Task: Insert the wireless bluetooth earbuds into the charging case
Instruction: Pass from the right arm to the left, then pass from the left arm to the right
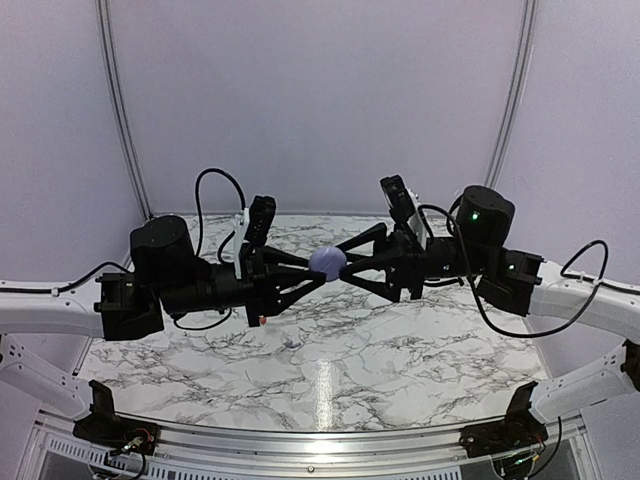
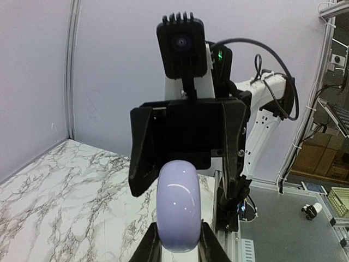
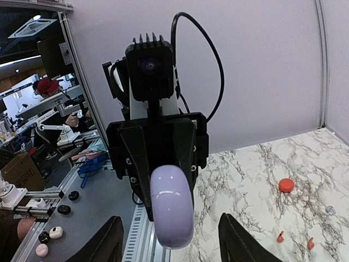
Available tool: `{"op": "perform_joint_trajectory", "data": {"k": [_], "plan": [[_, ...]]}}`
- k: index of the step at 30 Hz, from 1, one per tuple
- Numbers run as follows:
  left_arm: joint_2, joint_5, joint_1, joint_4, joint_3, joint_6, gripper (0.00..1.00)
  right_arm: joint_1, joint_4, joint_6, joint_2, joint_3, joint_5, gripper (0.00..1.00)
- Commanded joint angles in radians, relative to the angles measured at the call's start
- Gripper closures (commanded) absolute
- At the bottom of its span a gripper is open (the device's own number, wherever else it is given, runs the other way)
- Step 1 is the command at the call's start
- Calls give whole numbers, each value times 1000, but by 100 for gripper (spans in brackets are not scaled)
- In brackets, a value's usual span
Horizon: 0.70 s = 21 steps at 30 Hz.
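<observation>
Two black grippers meet tip to tip in mid-air above a marble table (image 1: 330,370). The left gripper (image 2: 177,245) is clamped on a round lilac case (image 2: 177,207) standing on edge. The right gripper (image 3: 173,243) has its fingers spread apart, clear of the case. Two tiny red earbuds (image 3: 280,237) lie on the marble at five o'clock in the right wrist view, with a red disc (image 3: 286,185) at four o'clock. This is likely a handover: the left hold should sit centred and firm, and the right gripper should close on the case as the left opens.
</observation>
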Motion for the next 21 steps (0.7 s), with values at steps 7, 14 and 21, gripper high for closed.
{"op": "perform_joint_trajectory", "data": {"k": [7,14,21], "plan": [[-11,142,34,-221,60,49,85,6,-355,-156,1,123,-27,43],[7,162,41,-253,83,60,86,7,-447,-180,24,145,-35,39],[49,168,43,-309,135,69,87,8,-462,-191,45,158,-30,45]]}}
